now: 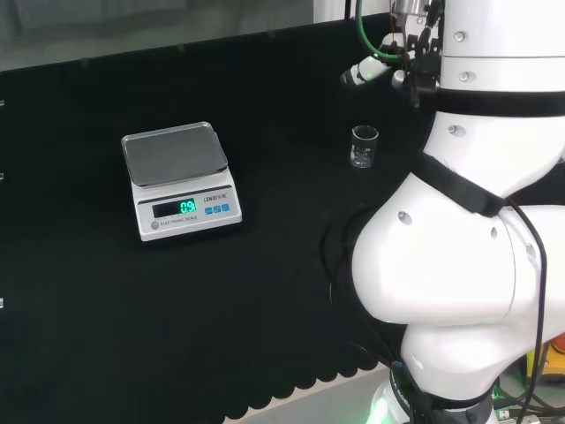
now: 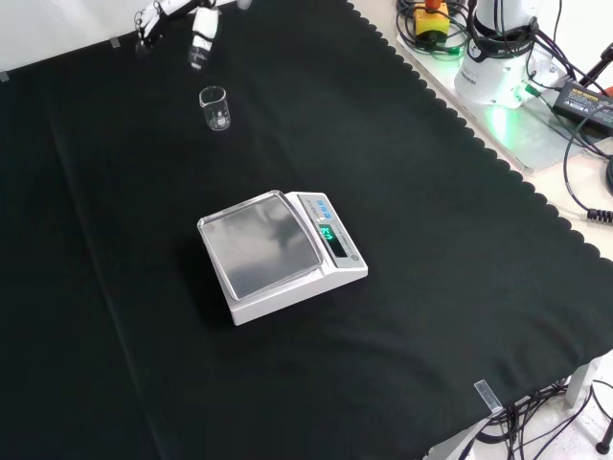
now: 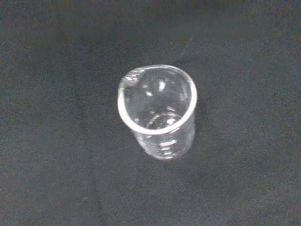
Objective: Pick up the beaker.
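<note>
A small clear glass beaker [image 1: 363, 147] stands upright and empty on the black cloth. The front view has the beaker [image 2: 215, 108] near the cloth's far edge, and the wrist view looks straight down into the beaker [image 3: 157, 113]. The black and white hand [image 1: 387, 67] hangs in the air above the beaker and a little beyond it, clear of the glass. At the front view's top edge the hand [image 2: 198, 29] has its fingers [image 2: 202, 42] spread and relaxed, pointing down with nothing between them.
A white electronic scale [image 1: 177, 177] with a steel pan and a lit green display stands left of the beaker in the head view. In the front view the scale [image 2: 278, 251] sits mid-cloth, nearer the camera. The arm's base [image 2: 493, 57] and cables lie off the cloth's right edge.
</note>
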